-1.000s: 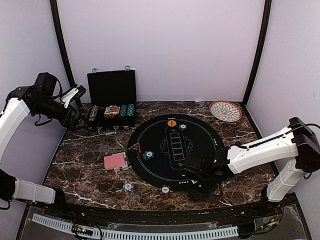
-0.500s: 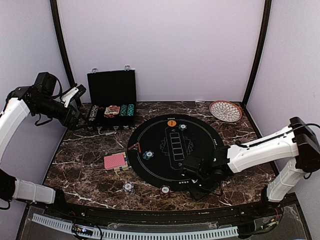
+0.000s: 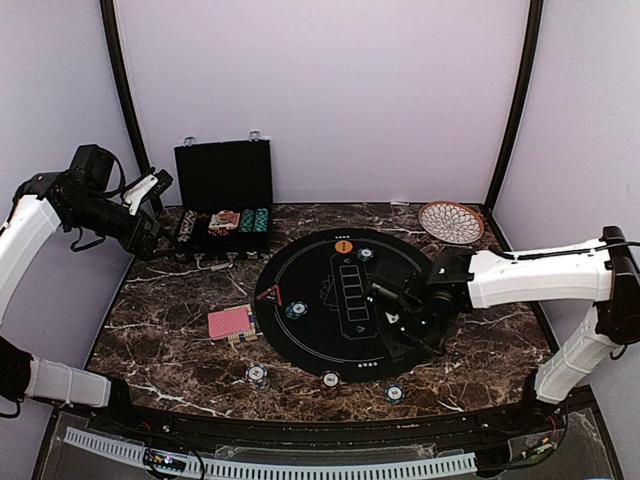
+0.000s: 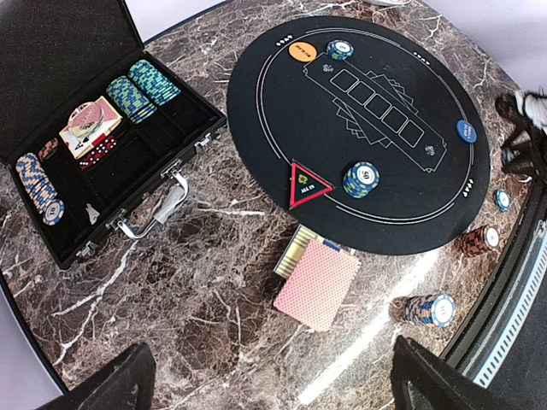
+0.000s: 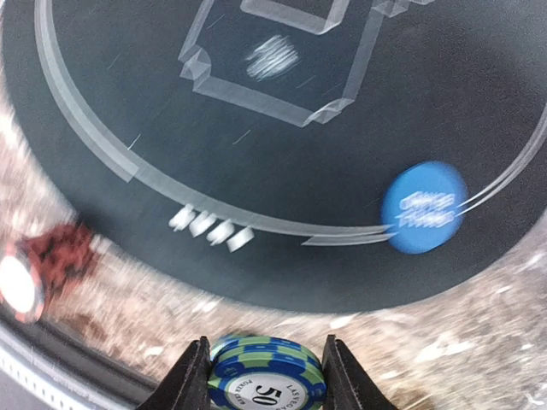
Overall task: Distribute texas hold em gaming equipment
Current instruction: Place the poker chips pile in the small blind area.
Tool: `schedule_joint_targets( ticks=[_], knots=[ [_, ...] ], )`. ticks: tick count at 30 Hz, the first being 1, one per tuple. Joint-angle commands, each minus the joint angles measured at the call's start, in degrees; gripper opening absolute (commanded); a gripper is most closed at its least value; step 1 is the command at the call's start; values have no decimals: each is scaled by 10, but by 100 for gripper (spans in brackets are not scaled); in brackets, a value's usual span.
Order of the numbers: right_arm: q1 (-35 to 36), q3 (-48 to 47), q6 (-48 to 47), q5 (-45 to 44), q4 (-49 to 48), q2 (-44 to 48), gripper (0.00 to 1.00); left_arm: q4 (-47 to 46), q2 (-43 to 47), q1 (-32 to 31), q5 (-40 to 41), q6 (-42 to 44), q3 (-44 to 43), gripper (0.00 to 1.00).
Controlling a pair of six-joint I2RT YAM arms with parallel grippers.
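Marble counter [image 3: 180,300] carried a round black mat [image 3: 330,335]; right tool [image 5: 267,380] was clamped on a blue-green chip stack [image 5: 267,363] near the mat's edge; left tool [image 4: 273,384] hung wide apart.

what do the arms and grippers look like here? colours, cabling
Left arm and right arm: white link shells, black joints, thin black cables looping alongside. Left gripper and right gripper: black, with plain dark tapered fingers.
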State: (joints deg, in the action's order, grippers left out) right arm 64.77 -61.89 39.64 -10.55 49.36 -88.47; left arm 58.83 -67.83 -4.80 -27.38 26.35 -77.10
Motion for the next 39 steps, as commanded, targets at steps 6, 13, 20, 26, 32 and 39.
schedule_joint_targets(
  ticks=[6,13,20,26,32,39],
  knots=[
    [-172,-18,-91,-45,-36,-7,5,2,2,-5,1,-1,-12,99],
    [-255,13,-114,-32,-108,-42,4,7,3,-5,3,0,-17,99],
    [-276,54,-119,-21,-147,-72,8,10,6,-5,6,3,-16,99],
    [-287,62,-127,-13,-159,-83,32,8,5,-5,7,5,-13,99],
    [-290,51,-135,-24,-146,-88,55,8,6,-5,9,6,-12,99],
    [-283,13,-141,-43,-109,-54,71,11,7,-5,12,9,-11,99]
  ],
)
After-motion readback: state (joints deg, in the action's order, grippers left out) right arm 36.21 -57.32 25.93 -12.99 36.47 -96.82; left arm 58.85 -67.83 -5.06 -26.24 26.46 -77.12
